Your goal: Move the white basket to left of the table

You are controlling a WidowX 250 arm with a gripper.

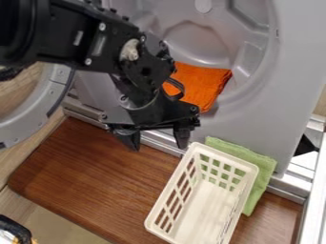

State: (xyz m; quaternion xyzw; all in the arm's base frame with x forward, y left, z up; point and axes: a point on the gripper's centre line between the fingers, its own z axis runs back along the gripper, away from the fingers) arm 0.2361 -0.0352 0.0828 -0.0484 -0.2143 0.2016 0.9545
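Note:
The white basket (207,209) stands on the brown wooden table (96,176), right of its middle, with its open top facing up and its long side at a slant. Above the table's back edge hangs the black gripper (157,143), up and to the left of the basket's far corner. Its two fingers are spread apart with nothing between them, and the right one is near the basket's rim.
A green cloth (256,162) lies behind and to the right of the basket, partly hidden by it. An orange cloth (202,86) rests inside the grey drum opening (255,95) behind the table. The round door ring (28,116) stands at the left.

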